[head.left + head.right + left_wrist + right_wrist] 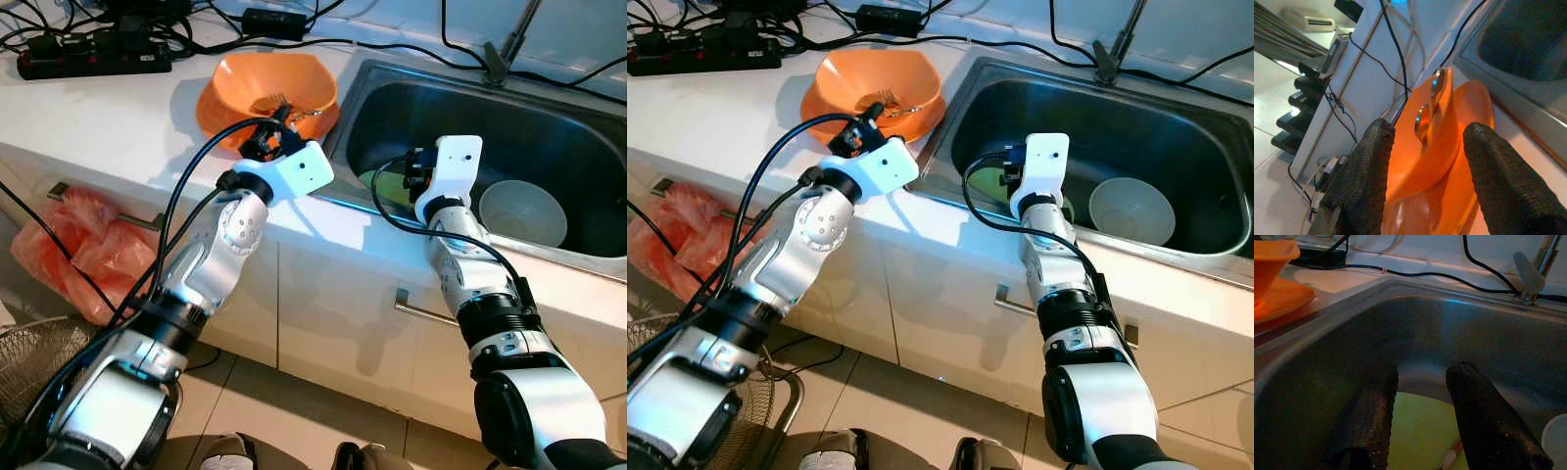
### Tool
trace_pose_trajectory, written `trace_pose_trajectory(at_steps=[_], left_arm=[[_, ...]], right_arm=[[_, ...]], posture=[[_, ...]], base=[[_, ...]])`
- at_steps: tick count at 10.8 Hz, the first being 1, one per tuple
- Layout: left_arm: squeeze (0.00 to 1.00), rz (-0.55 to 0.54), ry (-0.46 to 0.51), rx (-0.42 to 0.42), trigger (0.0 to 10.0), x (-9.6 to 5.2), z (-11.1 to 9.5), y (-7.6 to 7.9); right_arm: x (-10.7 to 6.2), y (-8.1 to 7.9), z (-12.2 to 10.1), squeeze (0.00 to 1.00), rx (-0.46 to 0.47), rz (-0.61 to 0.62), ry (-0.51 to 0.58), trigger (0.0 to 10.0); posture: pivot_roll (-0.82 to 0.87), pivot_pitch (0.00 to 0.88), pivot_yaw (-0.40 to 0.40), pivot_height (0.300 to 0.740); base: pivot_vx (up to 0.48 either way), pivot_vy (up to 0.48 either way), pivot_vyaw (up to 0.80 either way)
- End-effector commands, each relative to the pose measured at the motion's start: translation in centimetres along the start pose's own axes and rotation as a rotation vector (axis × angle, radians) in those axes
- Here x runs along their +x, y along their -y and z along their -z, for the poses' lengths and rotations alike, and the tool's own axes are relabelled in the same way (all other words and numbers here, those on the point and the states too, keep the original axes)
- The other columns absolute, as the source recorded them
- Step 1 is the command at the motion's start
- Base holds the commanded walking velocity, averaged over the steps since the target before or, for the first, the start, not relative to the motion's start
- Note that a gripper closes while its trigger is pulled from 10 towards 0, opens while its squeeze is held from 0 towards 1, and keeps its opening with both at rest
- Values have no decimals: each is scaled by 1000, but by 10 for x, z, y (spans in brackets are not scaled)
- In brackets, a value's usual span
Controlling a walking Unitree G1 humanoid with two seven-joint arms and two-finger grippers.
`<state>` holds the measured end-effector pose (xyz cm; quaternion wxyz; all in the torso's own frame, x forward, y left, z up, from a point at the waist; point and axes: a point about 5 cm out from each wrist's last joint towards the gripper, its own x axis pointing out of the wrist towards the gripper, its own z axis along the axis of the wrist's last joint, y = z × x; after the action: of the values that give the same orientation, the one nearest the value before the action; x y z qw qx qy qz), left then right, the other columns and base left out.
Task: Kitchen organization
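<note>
A two-armed house robot leans over a white kitchen counter (pixel 118 127), both arms working at once. At upper centre of the head view, the left gripper (pixel 1425 161) hangs at the near rim of an orange bowl (pixel 266 90) that sits on an orange plate (pixel 1469 112) with a metal fork (pixel 277 101) inside — its black fingers (pixel 1364 176) spread, the bowl's edge in the gap between them, nothing pinched yet. To the right, the right gripper (pixel 1420 411) reaches into the steel sink (pixel 549 127), fingers also apart, poised well above a yellow-green plate (pixel 1418 431) on the sink floor; a white bowl (pixel 522 211) lies nearby toward the right edge. The step in hand appears to be gathering dishes. Next, each gripper would likely need to close on its rim; the plate lying flat may be awkward to catch.
</note>
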<state>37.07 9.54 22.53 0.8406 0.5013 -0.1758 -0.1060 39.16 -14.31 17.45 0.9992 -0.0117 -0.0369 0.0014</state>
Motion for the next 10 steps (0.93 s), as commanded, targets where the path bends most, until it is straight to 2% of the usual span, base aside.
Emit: trace_pose_trajectory(at_steps=[1,10], left_arm=[[0,-6,22,20,10000,3,-4,-1],[0,18,28,66,10000,24,-7,6]], right_arm=[[-2,2,5,0,14,11,-17,10000],[-3,4,6,0,20,21,-15,10000]], posture=[[117,117,-64,740],[97,99,-53,740]], base=[[0,0,0],[0,0,0]])
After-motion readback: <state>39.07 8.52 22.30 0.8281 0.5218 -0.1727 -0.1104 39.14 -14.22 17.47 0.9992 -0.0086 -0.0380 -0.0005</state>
